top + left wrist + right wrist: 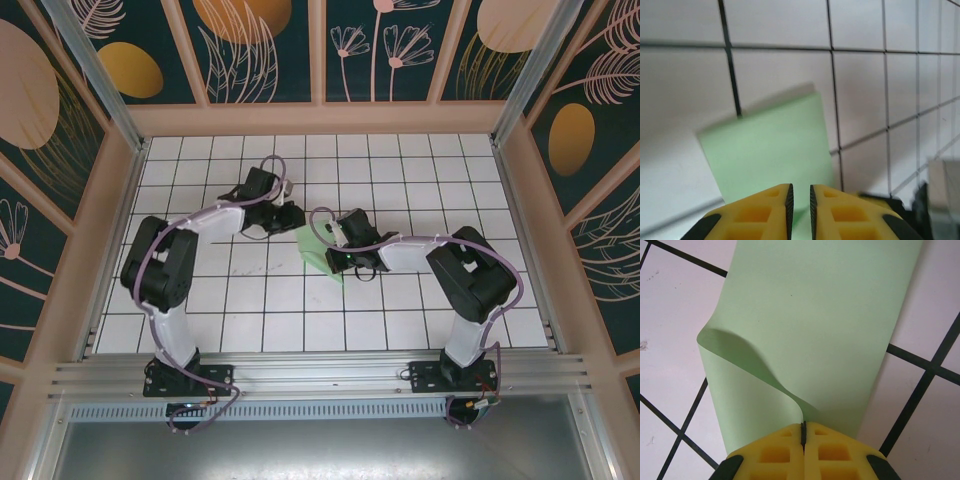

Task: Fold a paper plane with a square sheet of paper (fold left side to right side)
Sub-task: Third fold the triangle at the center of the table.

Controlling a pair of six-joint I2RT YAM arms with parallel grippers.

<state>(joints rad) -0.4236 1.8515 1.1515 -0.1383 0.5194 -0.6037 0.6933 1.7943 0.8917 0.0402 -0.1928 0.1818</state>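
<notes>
The square sheet of paper [315,252] is pale mint green and lies partly folded on the white grid table [400,160], near the middle. My right gripper [336,260] is on its right side. In the right wrist view the right gripper [803,426] is shut on a lifted edge of the sheet [810,315], which curls up from the flat layer into the jaws. My left gripper [290,218] hovers at the sheet's far left corner. In the left wrist view the left gripper [800,192] has its jaws a narrow gap apart above the sheet [770,145], pinching nothing.
Wooden walls [130,170] enclose the table on three sides. An aluminium rail [320,375] with both arm bases runs along the near edge. A dark part of the right arm [920,200] shows beside the sheet in the left wrist view.
</notes>
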